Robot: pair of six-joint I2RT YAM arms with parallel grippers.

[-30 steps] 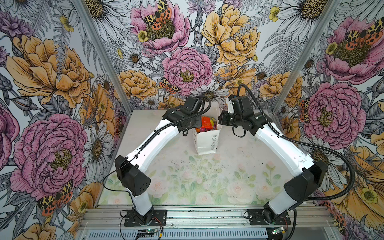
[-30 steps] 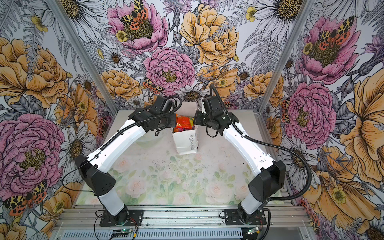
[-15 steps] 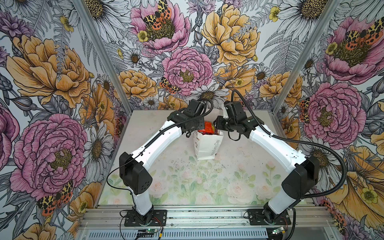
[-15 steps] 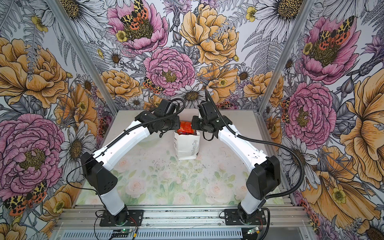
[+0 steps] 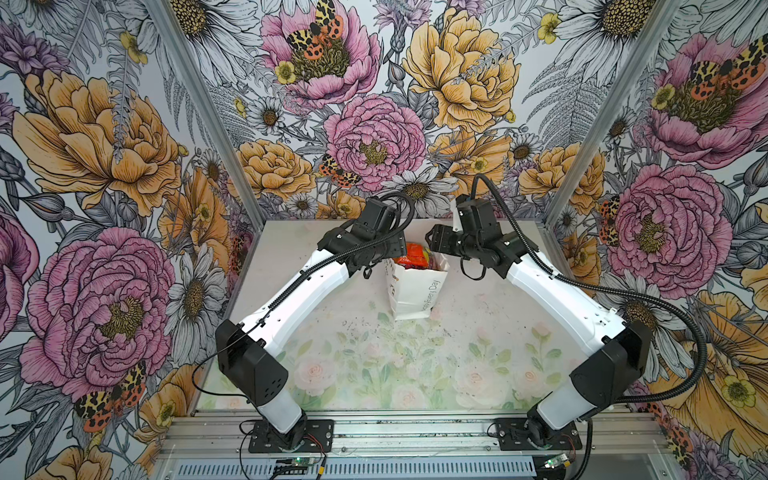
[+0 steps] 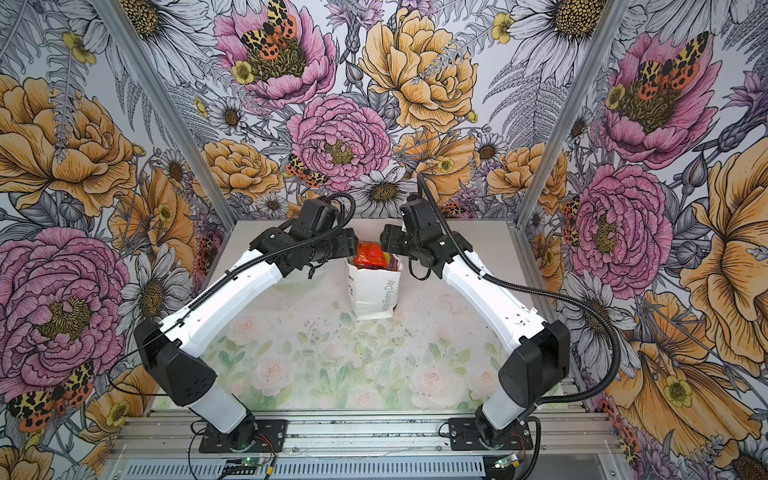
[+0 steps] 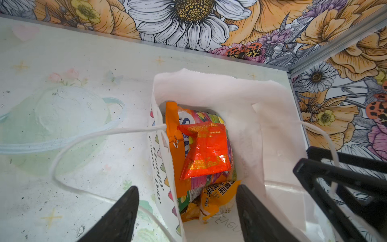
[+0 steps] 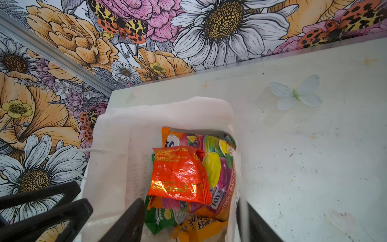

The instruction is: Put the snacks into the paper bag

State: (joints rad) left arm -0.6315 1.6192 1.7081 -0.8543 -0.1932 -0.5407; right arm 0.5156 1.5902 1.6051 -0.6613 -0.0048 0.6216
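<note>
The white paper bag [image 5: 417, 291] [image 6: 374, 296] stands upright at the back middle of the table, its mouth open. The snacks fill it: a red-orange packet [image 7: 206, 150] [image 8: 178, 174] on top, a purple FOX'S packet [image 8: 219, 188], a green one [image 8: 160, 218] and a yellow-orange one [image 7: 217, 194] below. My left gripper [image 7: 187, 188] [image 5: 397, 249] is open and straddles the bag's left wall, one finger outside and one inside. My right gripper [image 8: 190, 202] [image 5: 434, 243] is open astride the right wall. Neither holds anything.
A white cord handle [image 7: 83, 136] sticks out in the air to the bag's left. The flowered back wall [image 5: 374, 145] stands close behind the bag. The table's front half [image 5: 395, 365] holds only its printed pattern.
Both arms are still at the bag's mouth. Both grippers have gone from shut to open. The bag stands a little nearer the front.
</note>
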